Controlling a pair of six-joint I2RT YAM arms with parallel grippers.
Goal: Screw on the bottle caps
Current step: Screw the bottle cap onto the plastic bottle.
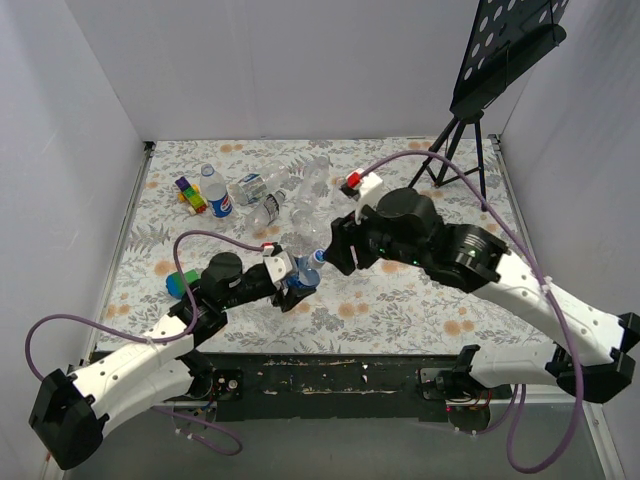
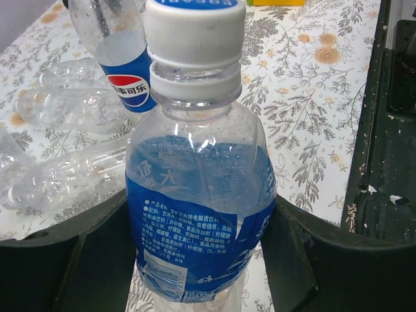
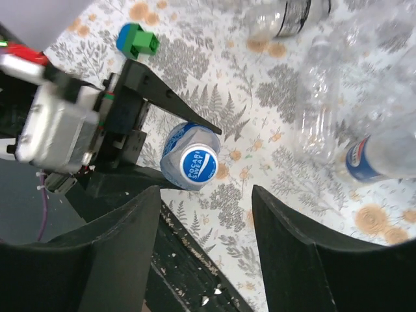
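Held bottle [image 2: 198, 214]: fills the left wrist view, upright, blue label torn.
Cap [image 2: 194, 32]: white sides, blue top, seated on the held bottle's neck.
Left gripper [image 2: 201, 260]: jaws closed against both sides of the held bottle.
Background: Pepsi bottle [image 2: 123, 65] stands and clear bottles lie on the flowered table [image 2: 305, 97].
Right gripper [image 3: 205, 214]: in the right wrist view, jaws apart and gripping nothing, with the cap just beyond the gap and untouched.
Green-and-blue toy [image 3: 138, 40]: on the table beyond the left gripper.
Top view: both grippers meet mid-table; loose bottles [image 1: 285, 195] are heaped farther back.
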